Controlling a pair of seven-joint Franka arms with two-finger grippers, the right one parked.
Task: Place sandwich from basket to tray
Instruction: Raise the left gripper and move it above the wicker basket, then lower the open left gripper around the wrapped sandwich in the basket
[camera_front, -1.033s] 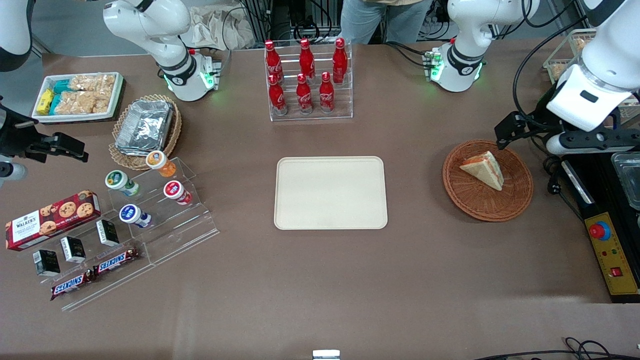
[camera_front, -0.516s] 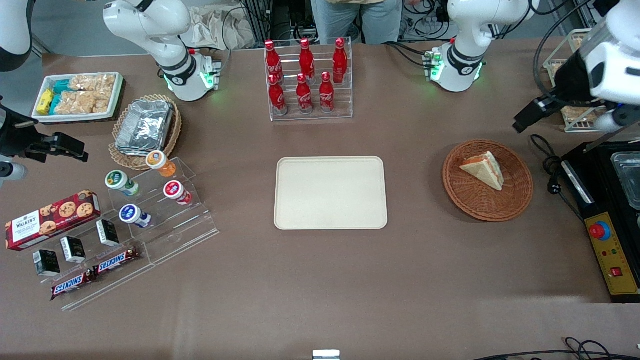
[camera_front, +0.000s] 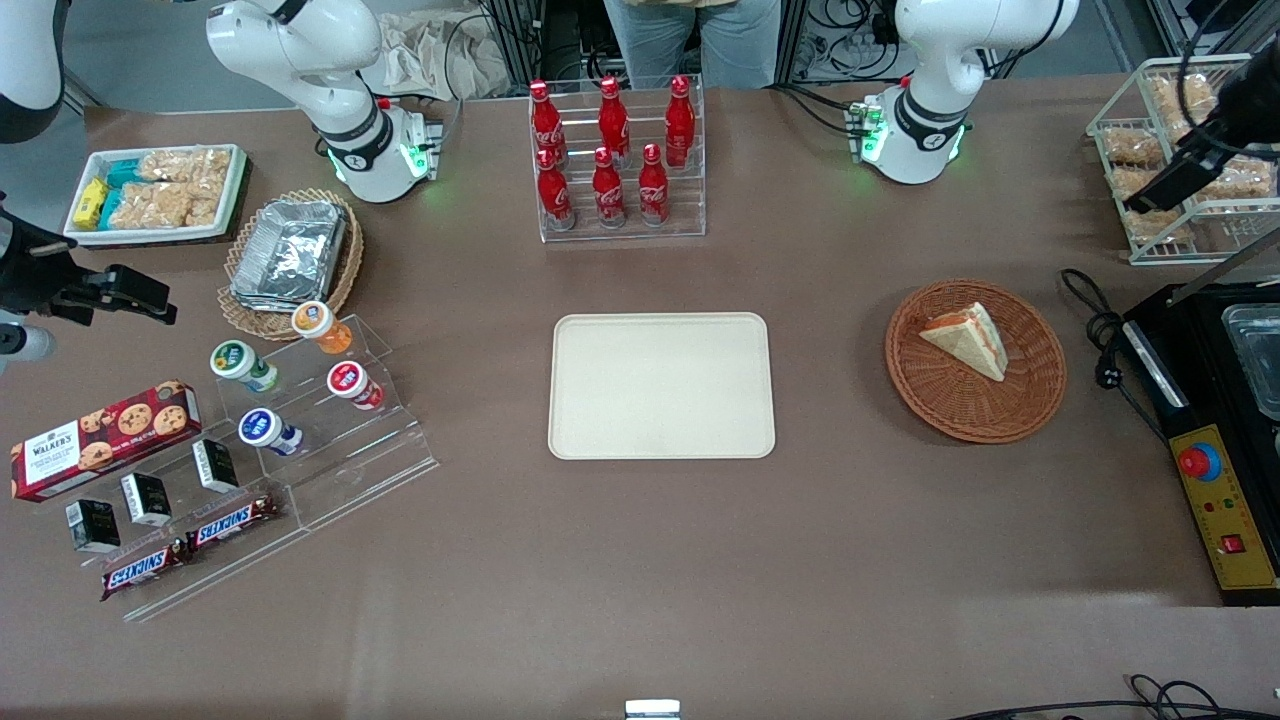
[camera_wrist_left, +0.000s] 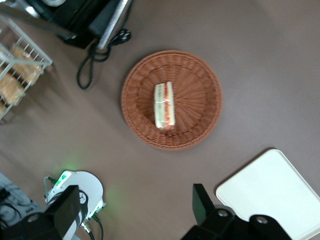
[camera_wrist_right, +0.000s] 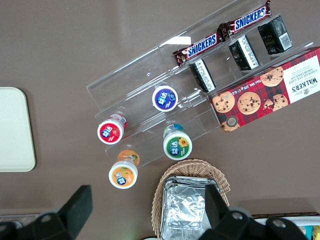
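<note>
The sandwich (camera_front: 968, 338) lies in the round reddish-brown basket (camera_front: 975, 405), which stands toward the working arm's end of the table. Both also show in the left wrist view: the sandwich (camera_wrist_left: 164, 105) on its edge, in the middle of the basket (camera_wrist_left: 200, 95). The cream tray (camera_front: 660, 385) lies bare at the table's middle; one end of it (camera_wrist_left: 272, 185) shows in the wrist view. My left gripper (camera_front: 1175, 180) hangs high over the table, farther from the front camera than the basket. In the wrist view the gripper (camera_wrist_left: 135, 210) is open and empty.
A wire rack of snacks (camera_front: 1180, 150) and a black machine with a red button (camera_front: 1210, 440) stand at the working arm's end, with a cable (camera_front: 1100, 330) beside the basket. A cola bottle rack (camera_front: 615, 160) stands farther back. An acrylic stand with cups and bars (camera_front: 300, 420) lies toward the parked arm's end.
My left arm has swung away from the basket's edge, moving toward the wire rack at the table's end. Sandwich, basket and tray have not moved.
</note>
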